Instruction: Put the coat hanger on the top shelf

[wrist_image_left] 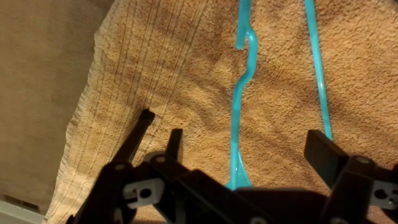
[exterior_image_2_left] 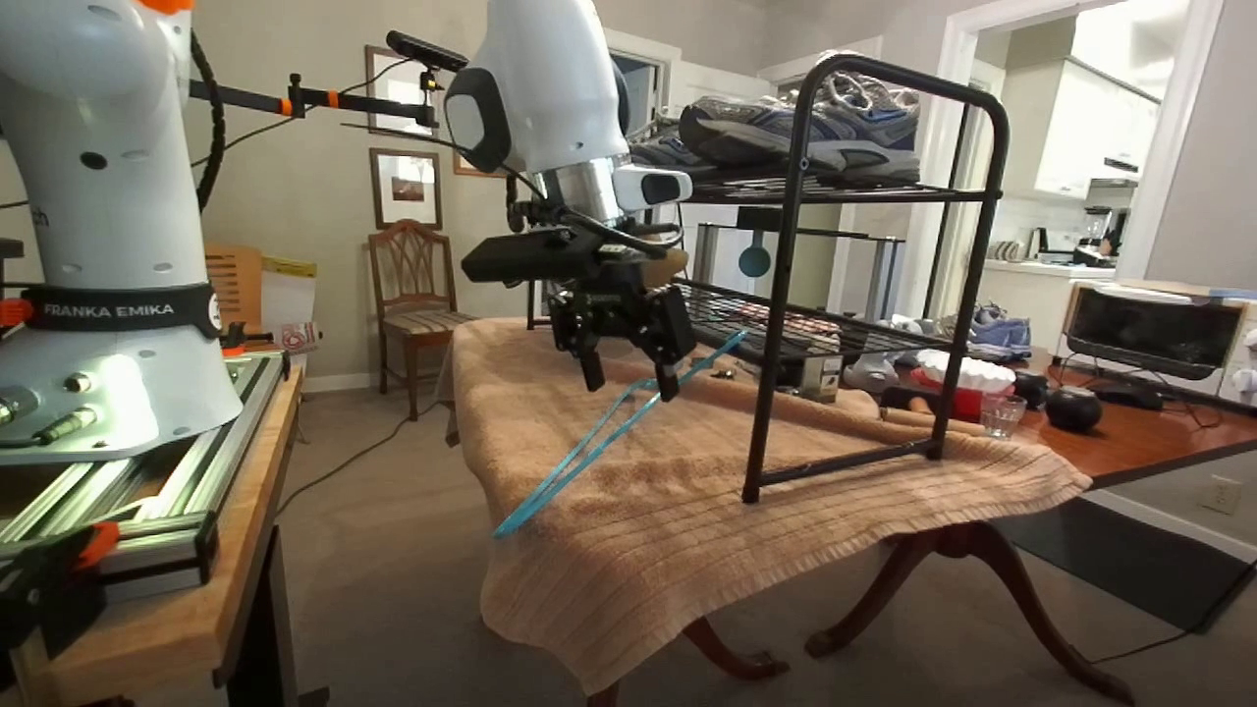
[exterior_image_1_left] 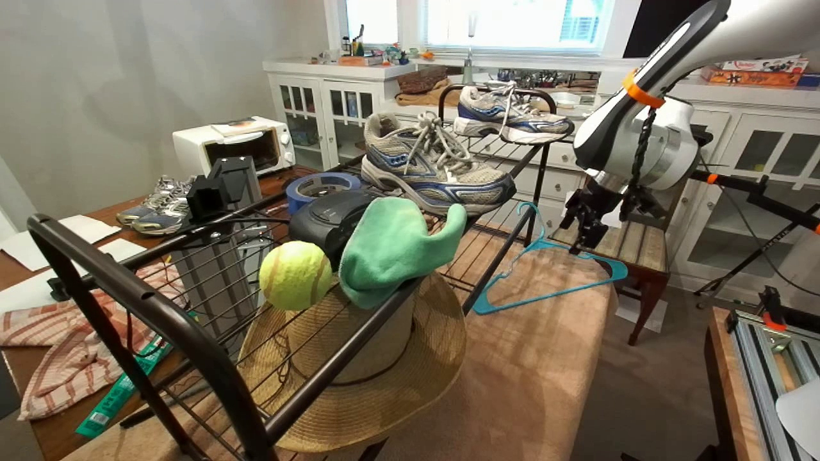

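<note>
Towel under top shelf with sneakers

In an exterior view, the top shelf runs from lower left to upper centre, bearing a ball before two shoes, a hat beneath; right of centre, the coat hanger rests on a towel, below the fingers.

I remotely watched the rack from opposite ends in both exterior views: close above, toward windows; farther off, roughly level with the top shelf. Both caught the arm. My wrist view faced down, near the towel.
</note>
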Controlling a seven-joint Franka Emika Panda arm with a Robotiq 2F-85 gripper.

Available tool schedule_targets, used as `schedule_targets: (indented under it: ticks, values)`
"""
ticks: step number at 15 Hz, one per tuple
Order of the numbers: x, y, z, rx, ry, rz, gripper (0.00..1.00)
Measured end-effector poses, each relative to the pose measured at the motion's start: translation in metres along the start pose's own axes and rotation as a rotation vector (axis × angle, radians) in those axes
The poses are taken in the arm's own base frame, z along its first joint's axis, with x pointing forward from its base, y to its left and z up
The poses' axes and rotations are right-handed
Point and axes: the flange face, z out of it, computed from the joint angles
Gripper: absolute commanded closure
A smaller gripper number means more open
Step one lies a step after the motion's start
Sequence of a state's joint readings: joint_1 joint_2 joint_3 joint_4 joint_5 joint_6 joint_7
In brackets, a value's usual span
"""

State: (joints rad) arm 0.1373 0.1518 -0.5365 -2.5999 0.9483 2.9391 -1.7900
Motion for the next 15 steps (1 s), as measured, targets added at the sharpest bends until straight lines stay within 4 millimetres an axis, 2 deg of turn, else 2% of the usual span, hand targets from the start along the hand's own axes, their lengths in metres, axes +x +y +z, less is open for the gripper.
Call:
schedule_targets:
  ticks: [1, 3, 8, 11, 12, 15]
  values:
    - [0.002, 0.001, 0.005, -0.001, -0.002, -0.005, 0.21]
    - [0.005, 0.003, 0.015, -0.003, -0.007, -0.013, 0.32]
    - [0.007, 0.009, 0.039, -0.002, -0.024, -0.029, 0.74]
    - [0.008, 0.013, 0.046, -0.004, -0.028, -0.04, 0.96]
    - [0.008, 0.014, 0.047, -0.005, -0.03, -0.041, 0.99]
    - [0.007, 0.013, 0.047, -0.012, -0.036, -0.041, 1.0]
